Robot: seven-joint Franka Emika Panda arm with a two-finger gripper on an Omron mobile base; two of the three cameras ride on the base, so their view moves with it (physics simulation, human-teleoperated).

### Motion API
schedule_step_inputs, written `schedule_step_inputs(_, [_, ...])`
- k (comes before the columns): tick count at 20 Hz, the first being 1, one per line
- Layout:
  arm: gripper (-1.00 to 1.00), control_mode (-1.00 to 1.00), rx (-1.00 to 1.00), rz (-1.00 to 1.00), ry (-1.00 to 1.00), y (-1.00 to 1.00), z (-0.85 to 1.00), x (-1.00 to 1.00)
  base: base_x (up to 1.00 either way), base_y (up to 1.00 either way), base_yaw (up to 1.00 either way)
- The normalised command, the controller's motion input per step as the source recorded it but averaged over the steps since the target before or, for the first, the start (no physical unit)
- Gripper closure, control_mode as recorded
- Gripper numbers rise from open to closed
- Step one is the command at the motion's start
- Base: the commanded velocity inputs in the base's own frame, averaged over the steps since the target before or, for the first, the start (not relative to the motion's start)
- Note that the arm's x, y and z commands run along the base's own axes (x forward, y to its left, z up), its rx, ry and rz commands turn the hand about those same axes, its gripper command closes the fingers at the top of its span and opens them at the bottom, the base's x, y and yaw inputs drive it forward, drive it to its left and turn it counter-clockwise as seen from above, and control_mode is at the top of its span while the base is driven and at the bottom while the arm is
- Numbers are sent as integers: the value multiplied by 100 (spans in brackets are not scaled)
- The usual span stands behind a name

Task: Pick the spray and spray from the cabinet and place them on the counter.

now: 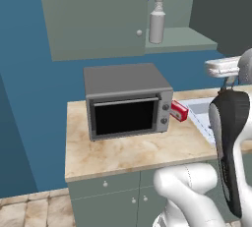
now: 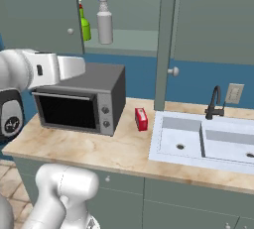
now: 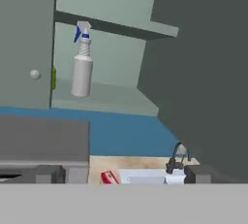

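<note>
The tall grey-white spray with a blue-white nozzle stands upright on the lower shelf of the open cabinet. The green spray stands just left of it; in the hand view only a green sliver shows past the left door's edge. The beige counter lies below. My gripper is open, its fingertips wide apart with nothing between them, well short of the cabinet and lower than the bottles.
A grey toaster oven stands on the counter under the cabinet. A flat red box lies beside it. The sink and dark faucet are to the right. The open right cabinet door juts out.
</note>
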Motion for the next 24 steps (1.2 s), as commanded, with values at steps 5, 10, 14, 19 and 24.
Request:
schedule_step_inputs(5, [-100, -100, 18, 30, -18, 28, -6, 12, 0, 0, 0])
schedule_step_inputs(10, [-100, -100, 15, 28, -20, 37, -1, 3, 0, 0, 0])
schedule_step_inputs(14, [-100, -100, 11, 24, -22, 45, 0, 3, 0, 0, 0])
schedule_step_inputs(19, [-100, -100, 3, 11, -16, 44, 0, 2, 0, 0, 0])
schedule_step_inputs(24, [-100, -100, -2, -1, -15, 35, 0, 3, 0, 0, 0])
